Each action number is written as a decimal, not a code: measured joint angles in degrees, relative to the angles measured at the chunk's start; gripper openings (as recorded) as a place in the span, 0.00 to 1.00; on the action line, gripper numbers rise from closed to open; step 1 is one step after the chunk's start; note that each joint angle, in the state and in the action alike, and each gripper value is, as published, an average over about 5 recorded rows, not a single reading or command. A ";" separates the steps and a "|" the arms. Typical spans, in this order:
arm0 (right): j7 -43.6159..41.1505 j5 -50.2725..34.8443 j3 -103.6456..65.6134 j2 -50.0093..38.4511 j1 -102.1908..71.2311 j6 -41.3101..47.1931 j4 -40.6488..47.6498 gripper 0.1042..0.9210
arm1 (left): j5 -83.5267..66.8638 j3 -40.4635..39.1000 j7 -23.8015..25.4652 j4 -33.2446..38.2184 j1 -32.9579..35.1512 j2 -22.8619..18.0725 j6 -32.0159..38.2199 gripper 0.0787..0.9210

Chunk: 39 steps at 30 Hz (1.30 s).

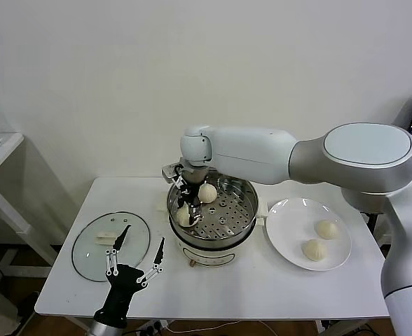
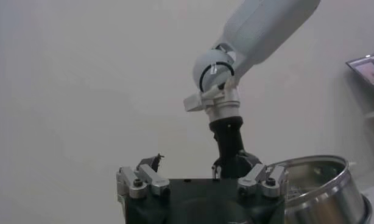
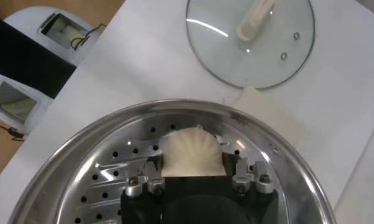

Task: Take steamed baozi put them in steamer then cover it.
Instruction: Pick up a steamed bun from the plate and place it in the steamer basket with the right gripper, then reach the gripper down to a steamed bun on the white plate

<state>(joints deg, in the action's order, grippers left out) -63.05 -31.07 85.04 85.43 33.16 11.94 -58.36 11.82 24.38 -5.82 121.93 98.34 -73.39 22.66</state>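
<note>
left claw (image 1: 136,252) open, table (image 1: 262,294) front edge

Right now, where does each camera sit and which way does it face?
Head: high on the body, looking down at the table, steamer, plate; both arms show.
Left wrist: low beside the steamer, facing the wall; left gripper open, the right arm beyond.
Right wrist: above the steamer, looking down on a baozi between the right gripper fingers.
Shared: head and right wrist both show the glass lid.
</note>
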 measured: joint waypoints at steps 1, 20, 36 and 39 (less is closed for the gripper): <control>0.04 0.11 -0.03 0.04 -0.08 0.00 0.02 0.82 | 0.00 0.04 0.00 0.01 0.05 0.02 0.04 0.88; -4.49 6.09 -4.02 -13.98 5.49 -2.78 -9.34 0.88 | 0.08 -0.61 0.00 0.39 -0.28 0.13 -0.15 0.88; -10.69 15.33 -6.72 -41.80 1.76 -9.11 -12.77 0.88 | 0.53 -0.69 0.06 0.13 -0.01 0.01 -0.45 0.88; -10.68 17.14 -7.80 -44.59 -1.50 -9.59 -12.81 0.88 | 0.66 -0.61 0.06 0.08 0.15 -0.15 -0.53 0.88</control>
<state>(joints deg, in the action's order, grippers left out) -73.74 -13.93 77.24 40.84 31.66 2.35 -71.17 12.49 23.77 -5.76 122.00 98.49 -73.54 22.13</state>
